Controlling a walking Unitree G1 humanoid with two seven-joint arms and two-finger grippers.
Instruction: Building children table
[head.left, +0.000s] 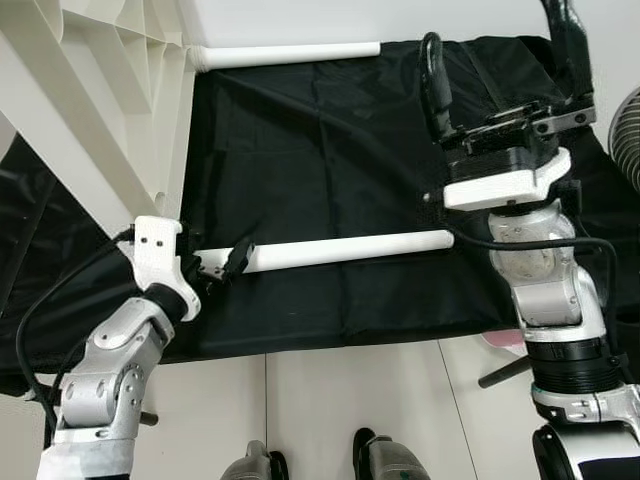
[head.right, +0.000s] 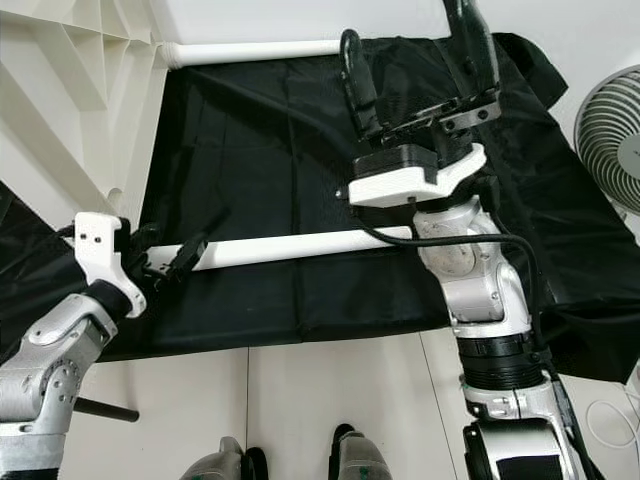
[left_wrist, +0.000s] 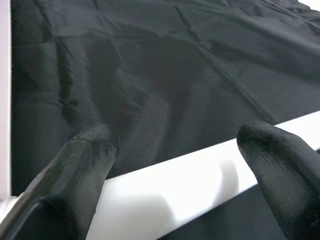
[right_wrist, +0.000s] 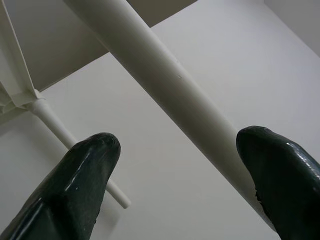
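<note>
A person's two feet sat nearest, at six o'clock on the pale tiled floor. At about eight o'clock my left gripper reached across to the near end of a long white plastic table leg that lay crosswise on a black fabric sheet. Its fingers stood wide apart along the length of that leg, and I could not tell whether they touched it. The leg ran from my left gripper toward three o'clock, and its far end stopped just beside my right wrist.

My right gripper stood at about one o'clock, raised and pointing away from me, its two long black fingers spread wide with nothing between them. In the right wrist view a white tube crossed beyond the fingertips, well apart from them.

At ten to eleven o'clock the white ribbed plastic tabletop stood tilted on its edge, and a second white leg stuck out from it along the sheet's far border at twelve o'clock. A grey fan stood at three o'clock.
</note>
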